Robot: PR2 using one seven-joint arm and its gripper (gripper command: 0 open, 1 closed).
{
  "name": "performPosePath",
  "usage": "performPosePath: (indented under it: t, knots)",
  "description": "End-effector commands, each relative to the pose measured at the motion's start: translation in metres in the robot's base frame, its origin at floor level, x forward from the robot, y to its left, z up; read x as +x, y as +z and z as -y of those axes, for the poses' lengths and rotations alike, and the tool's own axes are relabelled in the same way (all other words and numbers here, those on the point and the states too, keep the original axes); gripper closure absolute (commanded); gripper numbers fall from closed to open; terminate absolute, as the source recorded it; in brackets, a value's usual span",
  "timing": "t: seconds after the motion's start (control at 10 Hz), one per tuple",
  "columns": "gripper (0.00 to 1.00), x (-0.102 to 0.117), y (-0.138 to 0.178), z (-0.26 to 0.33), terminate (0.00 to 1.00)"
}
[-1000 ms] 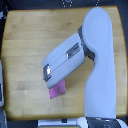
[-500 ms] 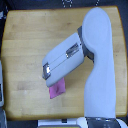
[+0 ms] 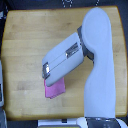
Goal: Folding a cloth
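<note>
Arm over pink cloth on wooden table, seen from above.

The gripper sits at the lower end of the white arm, toward the exterior view's left; its fingers are hidden under the grey-and-white forearm housing, so whether the gripper is released or clenched cannot be told; the cloth lies directly below the gripper end, its upper edge covered by the housing, its visible part a small pink-magenta patch lying flat on the table; contact between gripper and cloth cannot be told; the cloth sits in the lower middle of the tabletop, apart from every edge; the arm runs from the gripper up and toward the exterior view's right, then bends down along the right side of the table to the bottom edge of the view.
</note>
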Motion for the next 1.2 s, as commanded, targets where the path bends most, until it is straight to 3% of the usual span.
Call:
performPosePath:
  t: [0.0,0.4,0.7,0.9,1.1]
  knots:
    - [0.0,-0.012,0.0,0.001,0.0]
    - [0.0,-0.012,0.005,0.005,0.0]
    - [0.0,0.026,0.035,0.024,0.0]
    - [0.0,0.071,0.078,0.061,0.0]
    - [0.0,0.087,0.106,0.085,0.0]
